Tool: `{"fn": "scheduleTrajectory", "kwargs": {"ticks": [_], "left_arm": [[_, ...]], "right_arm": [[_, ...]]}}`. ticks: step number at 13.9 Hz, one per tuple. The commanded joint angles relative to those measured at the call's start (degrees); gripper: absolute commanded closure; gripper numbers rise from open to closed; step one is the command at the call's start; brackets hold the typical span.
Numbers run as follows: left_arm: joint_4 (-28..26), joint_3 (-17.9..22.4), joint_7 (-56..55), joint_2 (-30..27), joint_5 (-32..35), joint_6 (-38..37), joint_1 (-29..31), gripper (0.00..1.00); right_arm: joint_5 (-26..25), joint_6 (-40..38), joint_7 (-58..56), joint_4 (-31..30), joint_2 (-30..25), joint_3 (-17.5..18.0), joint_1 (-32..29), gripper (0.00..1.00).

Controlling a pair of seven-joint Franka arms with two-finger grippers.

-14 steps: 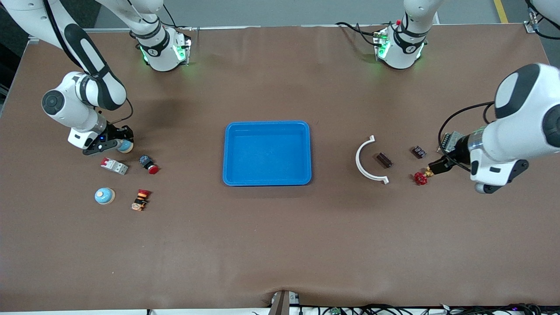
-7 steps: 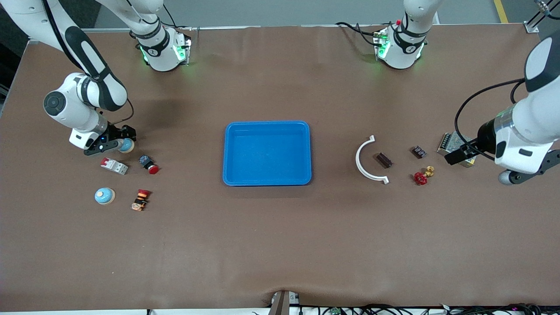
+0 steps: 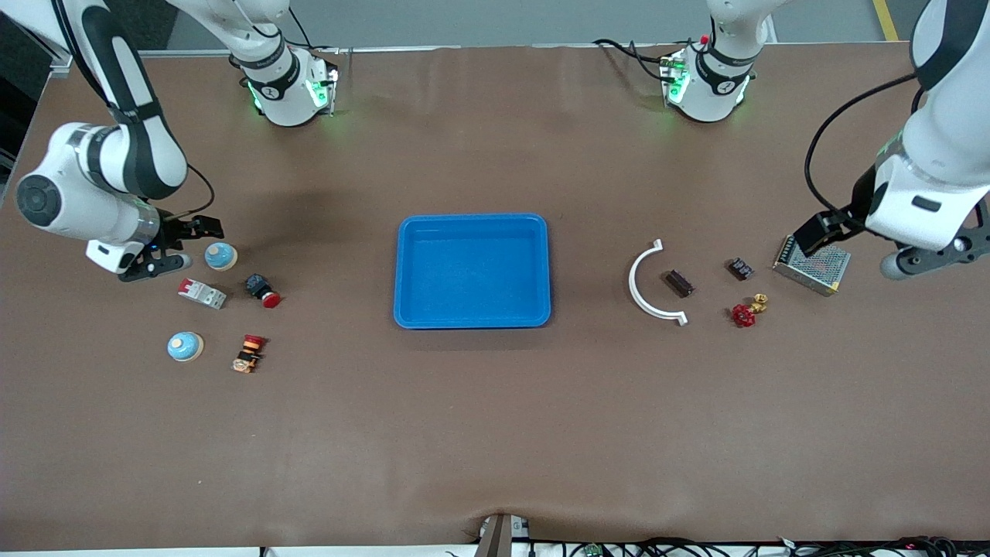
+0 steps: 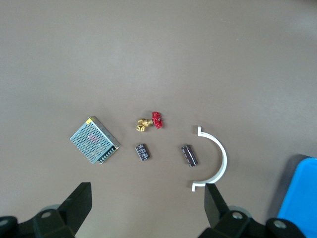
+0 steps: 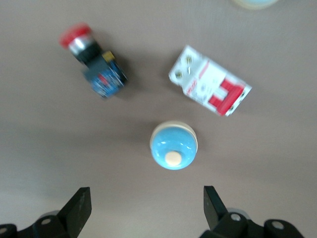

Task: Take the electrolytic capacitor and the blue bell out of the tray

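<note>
With the tray [image 3: 472, 271] empty and the blue bell [image 3: 220, 256] and capacitor [image 3: 680, 283] on the table, I see both jobs done, right gripper [image 3: 179, 246] and left gripper [image 3: 818, 234] spread wide, holding nothing.

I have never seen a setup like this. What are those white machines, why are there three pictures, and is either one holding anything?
They are two robot arms bolted along one edge of a brown table, each ending in a two-finger gripper. The big picture looks down from across the table; the two smaller ones come from cameras on the arms' wrists, looking straight down past the fingers.

In the middle lies a blue tray with nothing in it. The right gripper is open, over the table beside a small blue bell, holding nothing. Near it lie a red and white switch block, a red push button, a second blue bell and another button.

The left gripper is open and holds nothing, over a metal mesh box. Nearby lie a red valve, two dark capacitors and a white curved piece.
</note>
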Motion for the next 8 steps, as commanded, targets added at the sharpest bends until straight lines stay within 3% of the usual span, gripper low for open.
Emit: {"fn": "scheduleTrajectory", "kwargs": {"ticks": [1,5,8], "left_arm": [[-1.3,9.2,7.6,-4.5,-4.1,-0.4,-5.0,0.0],[-4.1,21.6,17.0,-9.4,-8.8,-0.6,-12.6,0.0],[-5.2,24.9,19.3,-11.3,-8.8,-2.6,-15.0,0.0]], "right_arm": [[-0.2,-6.7,5.7,10.3,3.2,-0.2,2.2,0.0],[-0.1,-11.9,10.7,21.7,9.0,-0.2,3.8,0.0],[-0.1,-12.5,12.6,26.0,11.6,-0.2,4.0,0.0]]}}
